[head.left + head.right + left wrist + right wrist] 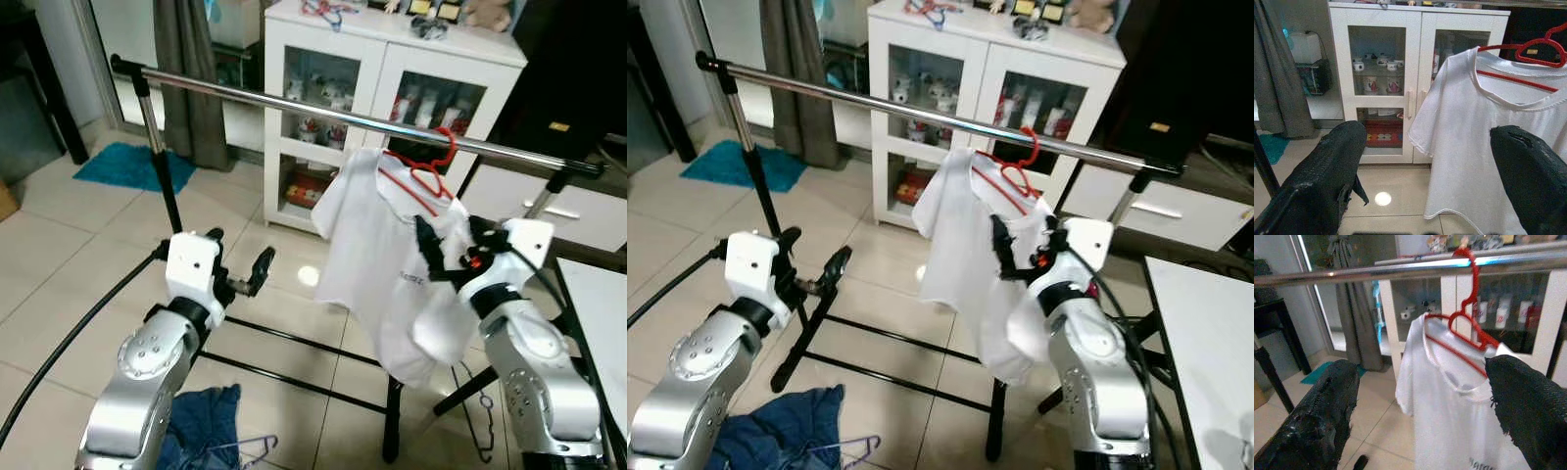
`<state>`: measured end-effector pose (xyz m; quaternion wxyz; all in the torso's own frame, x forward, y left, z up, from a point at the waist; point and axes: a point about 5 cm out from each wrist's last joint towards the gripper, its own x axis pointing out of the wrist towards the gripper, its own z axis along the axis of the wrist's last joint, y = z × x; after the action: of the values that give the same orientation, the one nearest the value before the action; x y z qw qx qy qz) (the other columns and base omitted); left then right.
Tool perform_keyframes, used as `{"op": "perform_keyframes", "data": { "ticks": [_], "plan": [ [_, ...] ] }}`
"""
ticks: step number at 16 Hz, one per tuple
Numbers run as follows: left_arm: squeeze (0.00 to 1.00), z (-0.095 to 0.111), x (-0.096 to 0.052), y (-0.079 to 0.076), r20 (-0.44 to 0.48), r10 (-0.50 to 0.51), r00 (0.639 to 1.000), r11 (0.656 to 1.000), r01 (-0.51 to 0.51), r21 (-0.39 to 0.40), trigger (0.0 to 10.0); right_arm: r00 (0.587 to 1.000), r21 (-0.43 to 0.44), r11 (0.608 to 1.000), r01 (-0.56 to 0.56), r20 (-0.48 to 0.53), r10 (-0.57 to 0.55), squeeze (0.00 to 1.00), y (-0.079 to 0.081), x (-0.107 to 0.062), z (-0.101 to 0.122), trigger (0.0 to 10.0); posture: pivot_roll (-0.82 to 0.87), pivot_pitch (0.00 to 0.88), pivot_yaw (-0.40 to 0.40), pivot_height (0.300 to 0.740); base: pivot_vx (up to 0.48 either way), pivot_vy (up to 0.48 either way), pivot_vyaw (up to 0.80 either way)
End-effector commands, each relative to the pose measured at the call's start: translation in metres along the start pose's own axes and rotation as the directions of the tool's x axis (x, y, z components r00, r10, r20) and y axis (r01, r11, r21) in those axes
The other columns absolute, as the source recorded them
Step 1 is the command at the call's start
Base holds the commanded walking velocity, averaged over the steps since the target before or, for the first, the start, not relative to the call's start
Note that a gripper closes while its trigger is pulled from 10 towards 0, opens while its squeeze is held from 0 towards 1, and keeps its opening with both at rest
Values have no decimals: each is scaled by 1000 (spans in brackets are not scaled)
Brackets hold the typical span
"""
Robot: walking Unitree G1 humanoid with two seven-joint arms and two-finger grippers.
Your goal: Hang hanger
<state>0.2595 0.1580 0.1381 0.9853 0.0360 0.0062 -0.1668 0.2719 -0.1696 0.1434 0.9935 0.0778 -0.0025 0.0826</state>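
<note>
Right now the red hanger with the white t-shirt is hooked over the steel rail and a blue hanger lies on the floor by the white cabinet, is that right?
One slip: the blue hanger lies by the blue garment at the robot's feet, not the cabinet, as the left eye view shows. The red hanger with the white t-shirt is hooked over the steel rail.

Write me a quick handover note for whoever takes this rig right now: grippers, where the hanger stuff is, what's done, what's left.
Left gripper: open, holding nothing, raised in front of the rack.
Right gripper: open, at the white t-shirt, beside the shirt's shoulder, holding nothing.
Red hanger: hook is over the chrome rail, shirt draped on it, hanging lopsided.
Done: hanger looks hung.
Left: draw the right arm back; perhaps check that the shirt sits evenly. Blue clothes and another hanger lie on the floor.
</note>
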Motion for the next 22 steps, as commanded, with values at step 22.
{"op": "perform_keyframes", "data": {
  "ticks": [22],
  "plan": [
    [0,12,-6,-39,9,-499,866,864,499,-71,10000,990,-218,976,17,-130,-46,0,-27,30,17,10000,-13,0,-89,740,197,0,73]
  ]
}}
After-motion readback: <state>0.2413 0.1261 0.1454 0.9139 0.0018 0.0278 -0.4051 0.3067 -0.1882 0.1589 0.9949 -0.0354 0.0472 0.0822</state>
